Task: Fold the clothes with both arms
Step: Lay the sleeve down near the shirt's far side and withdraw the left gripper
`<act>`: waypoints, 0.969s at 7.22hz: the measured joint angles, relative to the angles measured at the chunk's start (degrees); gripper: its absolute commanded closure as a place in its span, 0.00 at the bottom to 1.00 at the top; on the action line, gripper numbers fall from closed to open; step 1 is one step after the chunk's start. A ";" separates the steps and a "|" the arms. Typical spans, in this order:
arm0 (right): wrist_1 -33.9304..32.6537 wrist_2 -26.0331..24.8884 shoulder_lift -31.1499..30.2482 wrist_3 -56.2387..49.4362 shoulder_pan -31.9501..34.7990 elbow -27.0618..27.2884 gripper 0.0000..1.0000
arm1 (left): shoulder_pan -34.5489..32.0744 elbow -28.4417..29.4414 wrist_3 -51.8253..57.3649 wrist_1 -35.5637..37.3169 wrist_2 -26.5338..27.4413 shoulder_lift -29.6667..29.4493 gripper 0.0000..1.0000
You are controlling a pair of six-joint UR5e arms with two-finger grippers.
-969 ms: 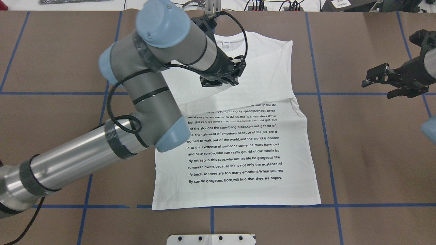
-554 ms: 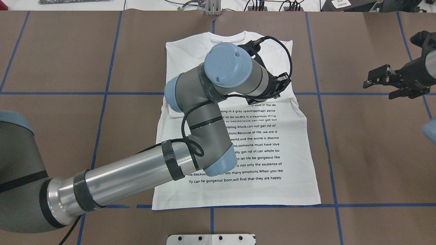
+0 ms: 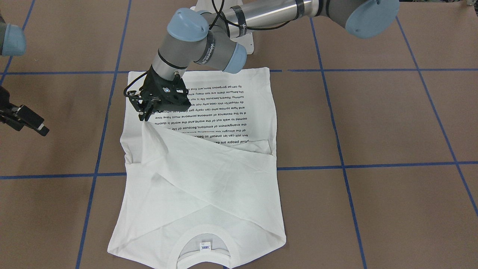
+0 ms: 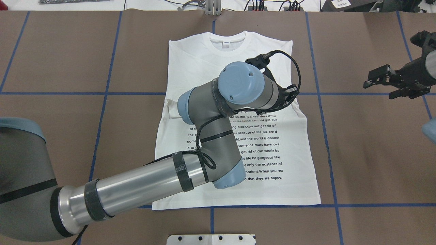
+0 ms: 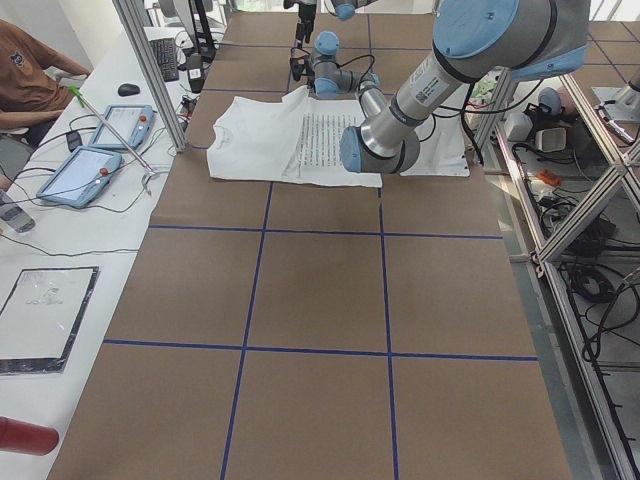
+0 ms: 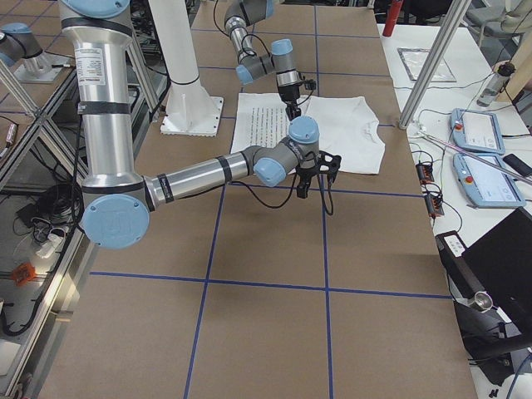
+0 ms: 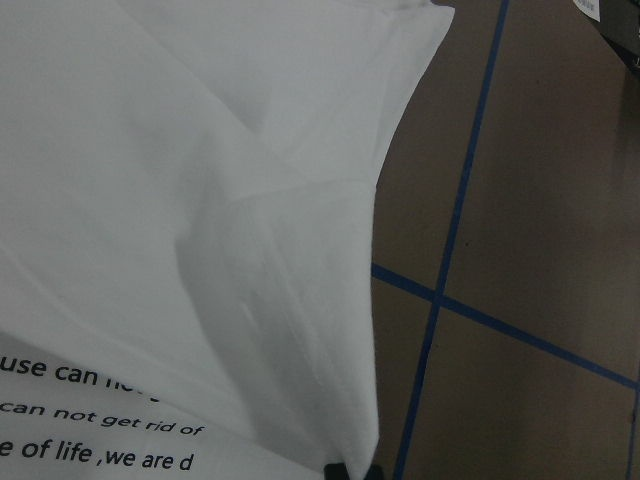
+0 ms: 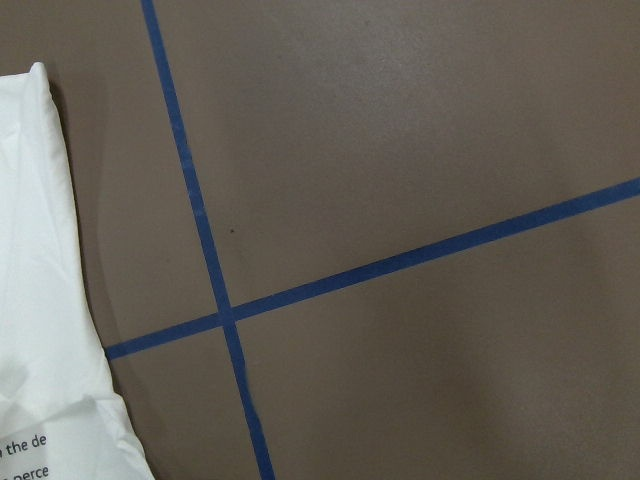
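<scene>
Two sleeves (image 3: 175, 157) crossed over chest of shirt (image 3: 209, 186). Shirt lies flat mid-frame on table (image 3: 392, 123), collar (image 3: 203, 230) at bottom edge of front view. One sleeve lies flat. Other sleeve's end pinched in left gripper (image 3: 145, 117), jaws narrow on cloth, centre-left. Right gripper (image 4: 377, 89) at upper right of overhead view, jaws apart, empty. Judgement: sleeve stage nearly done; release and body folds not yet done.
</scene>
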 measured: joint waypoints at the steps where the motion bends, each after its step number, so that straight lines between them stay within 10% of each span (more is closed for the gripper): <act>1: 0.00 0.02 -0.02 0.06 0.00 0.12 0.00 | 0.13 0.07 0.17 -0.22 0.51 -0.31 0.01; 4: 0.04 0.09 0.48 2.07 -0.44 1.50 0.00 | 0.00 -7.42 1.74 4.18 0.70 3.07 0.01; 7: 1.31 -6.61 0.90 13.60 -8.66 5.79 0.01 | -1.32 -29.28 13.40 20.25 0.44 15.79 0.01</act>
